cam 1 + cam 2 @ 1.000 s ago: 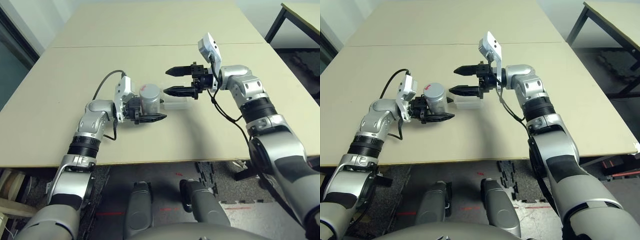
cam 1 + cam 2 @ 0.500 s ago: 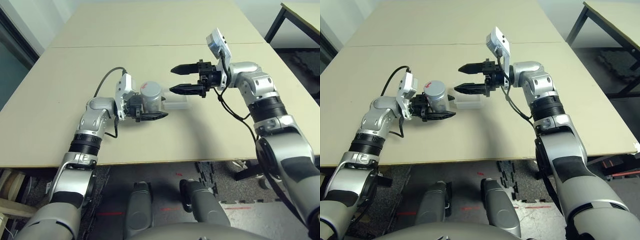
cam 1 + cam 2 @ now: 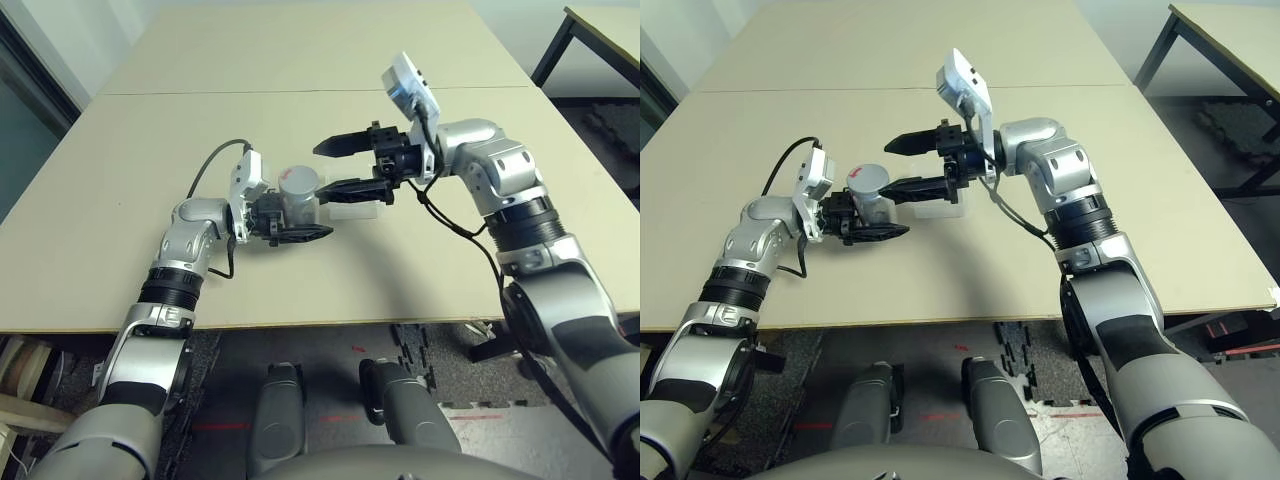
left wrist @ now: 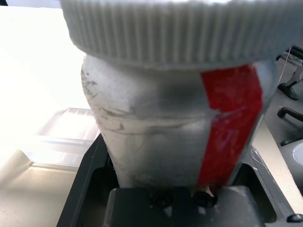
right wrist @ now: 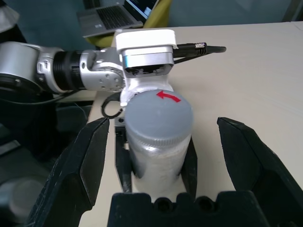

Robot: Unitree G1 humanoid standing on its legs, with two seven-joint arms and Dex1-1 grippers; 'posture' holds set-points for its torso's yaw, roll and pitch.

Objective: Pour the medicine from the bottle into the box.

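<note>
Left gripper (image 3: 300, 222) clamps the bottle (image 3: 297, 196) upright, box (image 3: 357, 211) at its 3 o'clock. Right gripper (image 3: 345, 167) gapes wide, empty, short of the cap (image 5: 158, 116). Advice: center fingers, then close squarely.

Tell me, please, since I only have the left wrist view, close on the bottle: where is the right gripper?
Observer: The right gripper is open, level with the cap, which is still ahead of its fingertips.
Operator: Is the cap marked on top?
Observer: Yes, a red arrow.
Operator: And the box?
Observer: The box lies on the table to the robot's right of the bottle, partly under the right gripper's lower finger. The left gripper holds the bottle upright.
</note>
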